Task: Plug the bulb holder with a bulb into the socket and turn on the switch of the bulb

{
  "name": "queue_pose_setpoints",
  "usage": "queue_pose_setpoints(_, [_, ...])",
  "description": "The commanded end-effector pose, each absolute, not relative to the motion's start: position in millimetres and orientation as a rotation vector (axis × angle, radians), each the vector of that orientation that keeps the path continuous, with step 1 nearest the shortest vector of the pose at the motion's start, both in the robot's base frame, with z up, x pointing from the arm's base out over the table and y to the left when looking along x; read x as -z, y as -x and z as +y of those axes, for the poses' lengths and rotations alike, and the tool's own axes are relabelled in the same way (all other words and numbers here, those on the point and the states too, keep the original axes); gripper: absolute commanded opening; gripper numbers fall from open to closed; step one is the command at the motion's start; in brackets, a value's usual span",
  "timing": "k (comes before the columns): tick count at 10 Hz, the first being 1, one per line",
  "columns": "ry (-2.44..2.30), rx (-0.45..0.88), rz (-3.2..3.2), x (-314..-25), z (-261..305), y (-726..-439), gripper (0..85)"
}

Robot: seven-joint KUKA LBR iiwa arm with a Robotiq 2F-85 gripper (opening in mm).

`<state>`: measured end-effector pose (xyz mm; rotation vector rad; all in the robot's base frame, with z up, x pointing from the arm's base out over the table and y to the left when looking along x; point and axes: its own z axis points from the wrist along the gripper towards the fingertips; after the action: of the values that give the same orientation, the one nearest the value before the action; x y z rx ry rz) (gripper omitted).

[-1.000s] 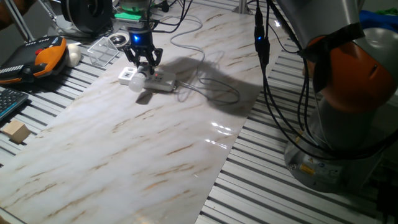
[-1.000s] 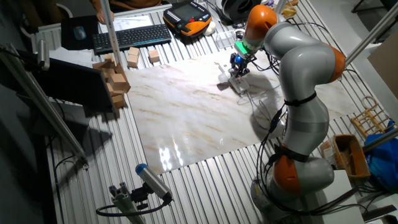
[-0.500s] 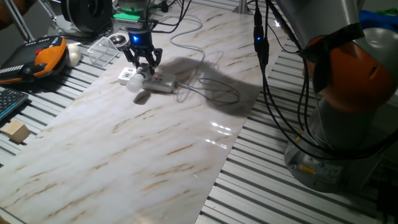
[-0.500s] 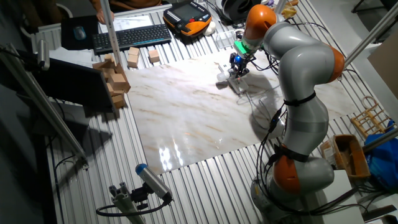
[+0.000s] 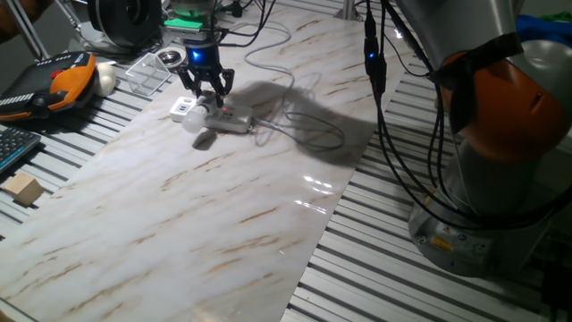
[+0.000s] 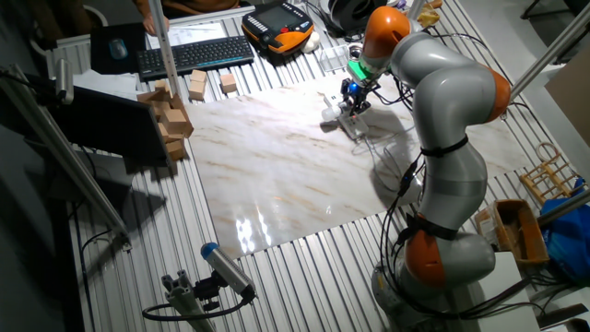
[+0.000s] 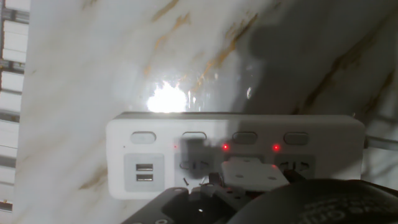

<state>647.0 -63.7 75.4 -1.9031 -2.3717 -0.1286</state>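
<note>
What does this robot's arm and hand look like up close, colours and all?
The arm is made of bulky rounded silver-grey segments with orange bands at the joints. Black cables hang along it. At the wrist a green light glows, with a small blue light below. The hand is black, with two dark fingers.

Even overhead light falls across the pale marble-patterned tabletop point(image 5: 223, 206) in both fixed views, with a bright sheen near its edge and a broad soft shadow beside the long white power strip point(image 5: 231, 118) — small things there stay grainy. The hand view is dimmer and soft — a burnt-out white glare spot sits above the strip, dark blurred shapes fill the bottom.
</note>
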Motion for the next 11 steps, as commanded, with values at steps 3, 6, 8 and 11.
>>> queue_pose_setpoints(3, [1.903, 0.108, -2.373, -78.2, -61.8, -642.1, 51.0])
queue_pose_setpoints(6, [1.890, 0.099, -2.380, -78.2, -63.0, -639.2, 51.0])
queue_pose_setpoints(8, [1.893, 0.098, -2.390, -75.9, -60.7, -639.3, 51.0])
queue_pose_setpoints(11, [1.911, 0.094, -2.395, -71.7, -57.4, -640.1, 51.0])
